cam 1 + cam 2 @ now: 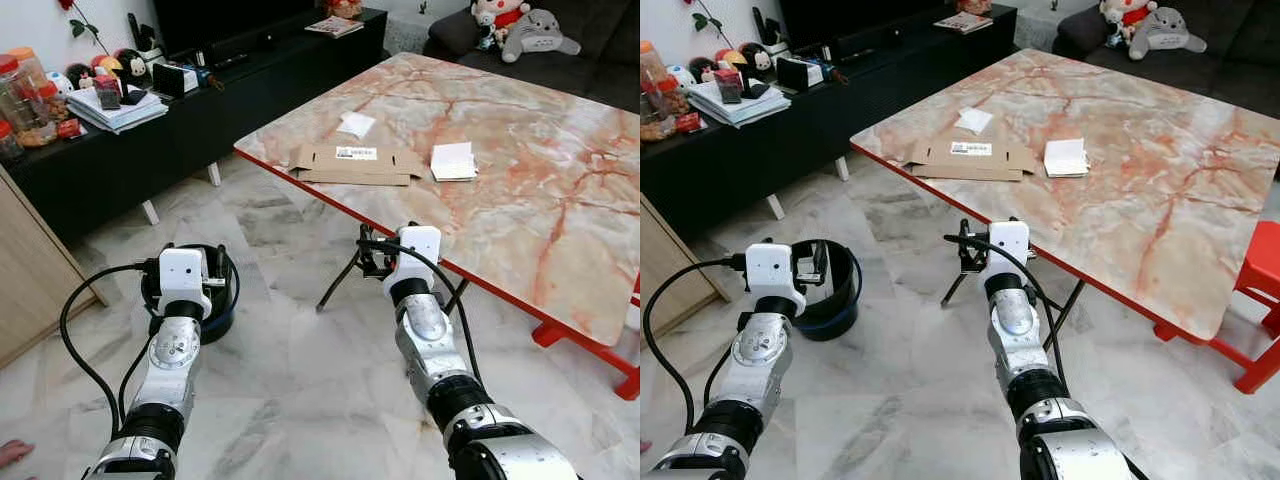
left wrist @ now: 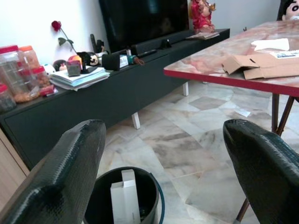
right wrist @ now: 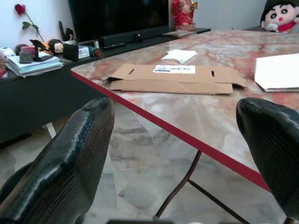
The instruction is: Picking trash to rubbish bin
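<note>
Left gripper (image 2: 163, 168) hangs spread wide above the bin (image 1: 222, 300). Right gripper (image 3: 177, 154), also wide and empty, faces flattened cardboard (image 1: 355, 163) on the table (image 1: 520, 200).

One flattened cardboard box (image 1: 355, 164), one crumpled white tissue (image 1: 356, 124) and one folded white paper (image 1: 453, 161) lie on one marble counter (image 1: 520, 190). One black bin (image 1: 830, 290) stands on the floor, holding one white carton (image 2: 124, 196). Two end effectors: left end effector (image 2: 163, 177), right end effector (image 3: 182, 154). One red stool (image 1: 1258, 300)
</note>
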